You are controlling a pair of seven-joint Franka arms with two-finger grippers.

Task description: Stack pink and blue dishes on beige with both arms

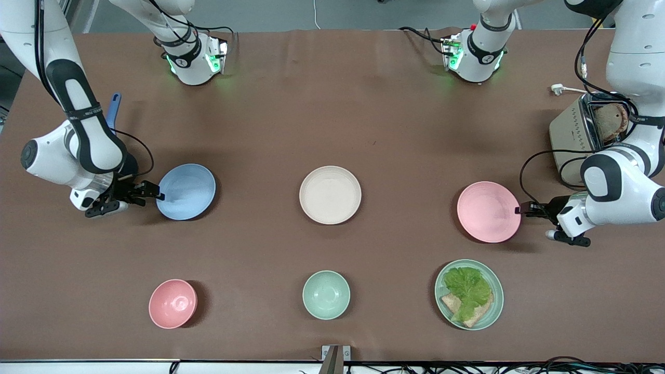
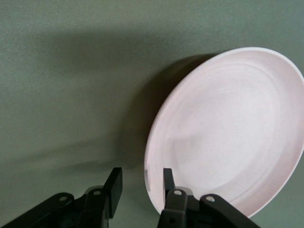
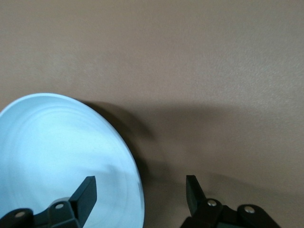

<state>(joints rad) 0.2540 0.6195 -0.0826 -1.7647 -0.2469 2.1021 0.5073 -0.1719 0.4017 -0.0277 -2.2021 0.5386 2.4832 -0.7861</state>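
The beige plate (image 1: 330, 195) lies at the middle of the table. The blue plate (image 1: 186, 191) lies toward the right arm's end, and my right gripper (image 1: 157, 196) is at its outer rim. In the right wrist view that gripper (image 3: 140, 190) is wide open, one finger over the blue plate (image 3: 57, 156) and the other outside its rim. The pink plate (image 1: 488, 211) lies toward the left arm's end, with my left gripper (image 1: 519, 210) at its outer rim. In the left wrist view the gripper (image 2: 141, 183) is open and straddles the rim of the pink plate (image 2: 228, 137).
Nearer the front camera stand a pink bowl (image 1: 173, 304), a mint-green bowl (image 1: 326, 294) and a mint-green plate (image 1: 496, 304) with lettuce and bread. A toaster (image 1: 576, 132) holding bread sits by the left arm. A blue handle (image 1: 114, 109) shows by the right arm.
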